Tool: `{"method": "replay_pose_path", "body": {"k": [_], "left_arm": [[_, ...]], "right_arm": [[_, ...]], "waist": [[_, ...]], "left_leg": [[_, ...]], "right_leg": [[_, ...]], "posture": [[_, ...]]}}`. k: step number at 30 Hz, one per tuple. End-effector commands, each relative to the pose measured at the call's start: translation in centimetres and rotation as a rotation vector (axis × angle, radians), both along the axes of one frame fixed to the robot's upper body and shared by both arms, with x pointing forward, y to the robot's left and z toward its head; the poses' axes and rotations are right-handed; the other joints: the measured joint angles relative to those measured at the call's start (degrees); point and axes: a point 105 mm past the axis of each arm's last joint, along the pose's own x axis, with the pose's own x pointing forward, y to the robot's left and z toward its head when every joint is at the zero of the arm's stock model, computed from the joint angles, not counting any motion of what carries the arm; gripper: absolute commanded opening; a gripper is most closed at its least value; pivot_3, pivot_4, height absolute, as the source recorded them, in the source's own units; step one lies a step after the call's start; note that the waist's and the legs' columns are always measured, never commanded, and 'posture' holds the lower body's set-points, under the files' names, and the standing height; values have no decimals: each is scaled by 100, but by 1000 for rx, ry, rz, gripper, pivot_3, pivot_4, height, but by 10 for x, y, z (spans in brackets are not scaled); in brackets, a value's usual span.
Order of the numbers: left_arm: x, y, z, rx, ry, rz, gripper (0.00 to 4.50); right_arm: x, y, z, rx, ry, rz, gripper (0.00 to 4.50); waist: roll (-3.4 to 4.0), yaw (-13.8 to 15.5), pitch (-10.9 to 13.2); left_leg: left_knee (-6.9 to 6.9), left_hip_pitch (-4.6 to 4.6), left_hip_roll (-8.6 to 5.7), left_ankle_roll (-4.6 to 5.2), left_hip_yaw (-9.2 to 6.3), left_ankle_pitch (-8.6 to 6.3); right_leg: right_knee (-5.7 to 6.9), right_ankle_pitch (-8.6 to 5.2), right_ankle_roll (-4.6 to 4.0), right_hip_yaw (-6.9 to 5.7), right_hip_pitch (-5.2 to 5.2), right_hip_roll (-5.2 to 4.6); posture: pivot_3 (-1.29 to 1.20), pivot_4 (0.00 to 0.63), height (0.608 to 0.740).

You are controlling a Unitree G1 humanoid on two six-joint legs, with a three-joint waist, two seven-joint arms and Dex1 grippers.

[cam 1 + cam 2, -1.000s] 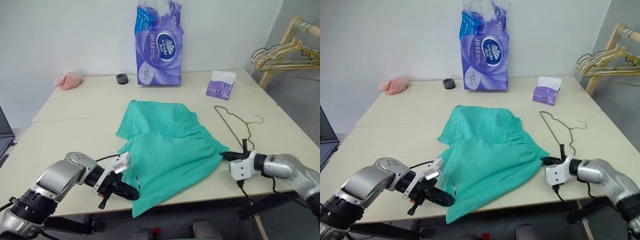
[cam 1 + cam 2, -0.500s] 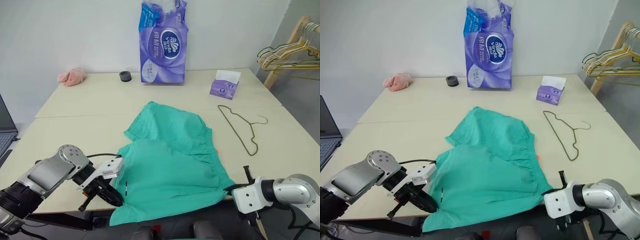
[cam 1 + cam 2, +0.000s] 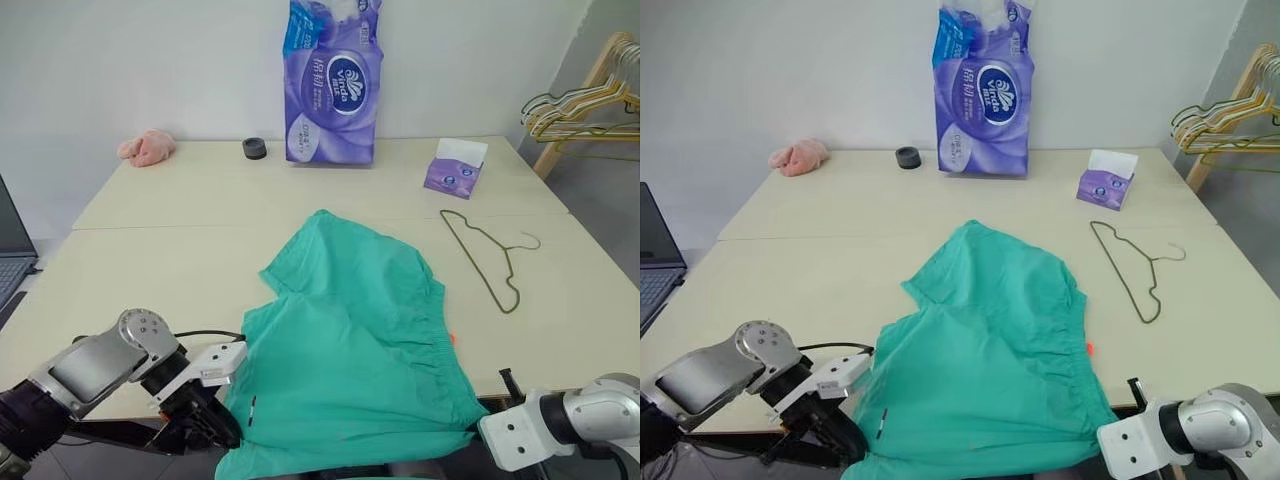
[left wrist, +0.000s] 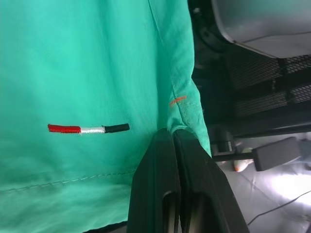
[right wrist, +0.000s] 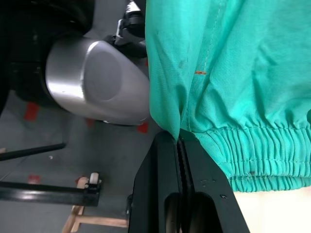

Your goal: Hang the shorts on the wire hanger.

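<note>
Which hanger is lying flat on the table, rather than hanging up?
The single thin dark olive wire hanger, lying alone on the tabletop right of the teal-green shorts. The bunched yellowish and pale hangers hang from the wooden rack beyond the table's far right corner.

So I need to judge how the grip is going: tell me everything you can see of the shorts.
The shorts are teal-green soft cloth with a gathered elastic waistband and a small red, white and black label. They lie rumpled on the table, with their near edge drooping over its front. The left hand and the right hand are each shut on a near corner. The hanger lies apart from them.
</note>
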Motion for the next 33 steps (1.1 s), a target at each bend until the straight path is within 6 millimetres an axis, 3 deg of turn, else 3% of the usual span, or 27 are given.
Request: {"method": "replay_pose_path", "body": {"k": [1,6,9,10,13,20,23,25,29,33], "left_arm": [[-5,2,5,9,8,-3,0],[-9,-6,5,-5,13,3,0],[-2,-15,5,-32,-12,54,0],[4,-19,5,-44,-34,87,203],[5,-21,7,-53,-34,92,906],[-6,-20,12,-54,-1,43,2924],[-2,-22,14,-79,-26,61,3782],[13,-26,18,-116,-79,108,4048],[82,-48,44,-281,-276,342,4048],[110,-60,59,-360,-352,441,4048]], "right_arm": [[8,-2,6,-12,-41,7,15],[16,0,9,6,-67,-6,15],[15,0,15,17,-27,-21,15],[16,0,17,20,-33,-20,201],[13,-3,19,1,0,-6,939],[1,0,33,25,96,31,3322],[5,9,45,115,88,11,4315],[12,12,54,176,73,-24,4500],[51,23,87,424,-39,-200,4500],[85,25,108,608,-145,-366,4500]], "waist": [[2,3,10],[4,12,29],[11,16,35],[11,17,36],[11,16,38],[15,16,41],[15,17,41],[15,21,42],[4,66,50],[-4,30,44]], "left_leg": [[-1,0,8,0,2,0],[0,2,23,-1,0,1],[2,1,22,-1,5,1],[3,1,21,-1,7,0],[3,1,22,-1,6,1],[0,-1,23,-1,7,0],[-1,-1,24,-1,7,0],[0,0,25,-1,6,0],[20,8,24,-1,-6,4],[34,0,23,-2,-15,5]], "right_leg": [[0,1,-4,2,1,8],[5,-1,-8,0,0,26],[4,3,-15,4,2,26],[4,10,-28,6,2,26],[4,11,-28,5,2,26],[3,11,-29,6,2,26],[3,11,-29,7,2,26],[3,11,-29,5,3,26],[5,21,-25,-6,6,27],[4,35,-35,-7,4,30]], "posture": [[-178,65,740],[-178,65,740],[-173,63,740],[-173,63,740],[-171,62,740],[-172,60,740],[-173,58,740],[-173,58,740],[-164,56,740],[-167,58,740]]}}
